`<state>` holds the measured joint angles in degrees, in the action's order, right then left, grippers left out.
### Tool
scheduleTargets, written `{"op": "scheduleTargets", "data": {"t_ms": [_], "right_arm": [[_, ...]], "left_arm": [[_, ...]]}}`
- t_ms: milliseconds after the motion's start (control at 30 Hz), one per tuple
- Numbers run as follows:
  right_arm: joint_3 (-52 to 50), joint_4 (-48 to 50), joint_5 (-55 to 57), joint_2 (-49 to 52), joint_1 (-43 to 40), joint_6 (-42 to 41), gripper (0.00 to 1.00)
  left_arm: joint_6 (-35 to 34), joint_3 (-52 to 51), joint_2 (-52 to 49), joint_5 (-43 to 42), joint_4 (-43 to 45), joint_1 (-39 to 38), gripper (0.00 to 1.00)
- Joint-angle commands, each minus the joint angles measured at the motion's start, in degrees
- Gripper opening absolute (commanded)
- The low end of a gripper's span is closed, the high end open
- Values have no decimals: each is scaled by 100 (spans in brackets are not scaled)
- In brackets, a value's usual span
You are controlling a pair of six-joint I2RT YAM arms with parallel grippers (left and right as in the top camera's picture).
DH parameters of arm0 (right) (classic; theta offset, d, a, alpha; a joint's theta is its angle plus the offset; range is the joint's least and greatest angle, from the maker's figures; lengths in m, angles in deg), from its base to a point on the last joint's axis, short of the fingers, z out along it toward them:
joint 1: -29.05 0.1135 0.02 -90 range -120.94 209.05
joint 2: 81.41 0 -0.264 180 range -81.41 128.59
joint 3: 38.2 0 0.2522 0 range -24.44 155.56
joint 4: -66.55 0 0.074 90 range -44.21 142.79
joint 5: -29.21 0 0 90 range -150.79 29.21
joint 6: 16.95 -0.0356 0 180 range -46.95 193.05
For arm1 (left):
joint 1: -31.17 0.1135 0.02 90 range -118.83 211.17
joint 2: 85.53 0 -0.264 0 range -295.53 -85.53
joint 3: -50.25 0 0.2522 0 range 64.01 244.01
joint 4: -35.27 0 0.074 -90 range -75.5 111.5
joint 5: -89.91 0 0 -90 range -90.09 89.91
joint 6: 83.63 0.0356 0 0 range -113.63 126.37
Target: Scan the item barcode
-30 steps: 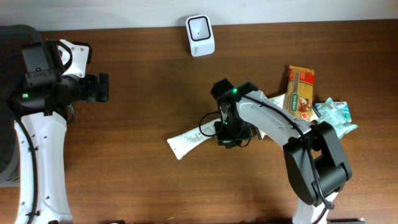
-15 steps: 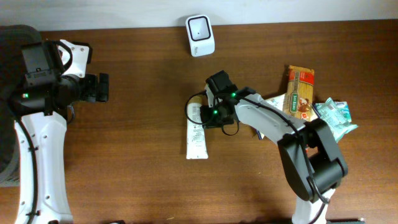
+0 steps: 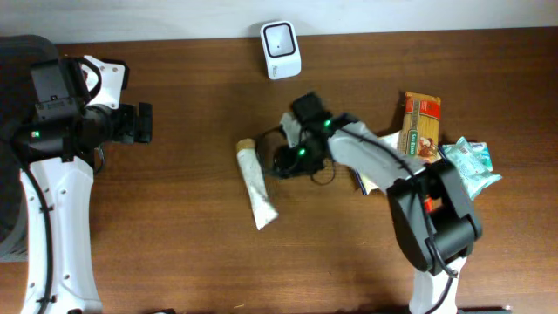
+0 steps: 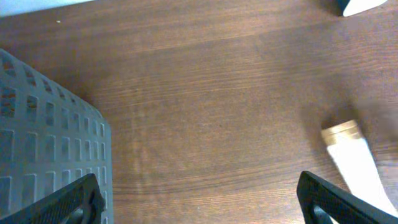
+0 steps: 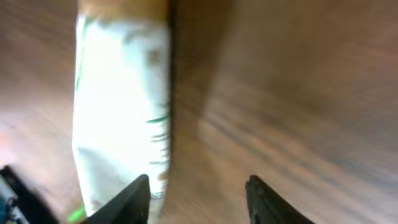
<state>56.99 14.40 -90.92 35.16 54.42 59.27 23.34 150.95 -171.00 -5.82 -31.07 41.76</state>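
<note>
Right gripper [image 5: 196,198]: jaws partway apart, nothing between them, tube by the left jaw and bare wood in the gap on wrist cam. Tube [image 3: 255,185] is loose and flat on table [image 3: 174,249], on my side of scanner [image 3: 281,38], bit to its left, tan cap end toward scanner. Right gripper sits just right of cap end, can't tell if touching. Left gripper [image 4: 202,202] is far left of scanner, spread wide, empty.

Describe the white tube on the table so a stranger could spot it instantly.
On the brown wooden table, find the white scanner at the far edge. Nearer than it, beside the right gripper, lies the tube. It is the one long white thing with a tan cap, lying alone, while the colourful packets are heaped at the right.
</note>
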Motion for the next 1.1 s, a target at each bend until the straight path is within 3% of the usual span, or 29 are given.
{"op": "scheduleTargets", "data": {"t_ms": [0,67,233,367,567,800,1067], "right_arm": [[118,-44,-1152,20,-308,463,61],[114,-42,-1156,103,-232,459,67],[111,48,-968,232,402,452,70],[223,-4,175,229,962,234,81],[1329,-684,2555,229,1875,238,82],[1375,-439,4986,398,3018,262,86],[1384,-144,6083,1027,3812,610,87]], "left_arm": [[70,28,94,-42,15,24,99],[70,28,94,-42,15,24,99],[70,28,94,-42,15,24,99],[70,28,94,-42,15,24,99],[70,28,94,-42,15,24,99],[70,28,94,-42,15,24,99],[70,28,94,-42,15,24,99]]}}
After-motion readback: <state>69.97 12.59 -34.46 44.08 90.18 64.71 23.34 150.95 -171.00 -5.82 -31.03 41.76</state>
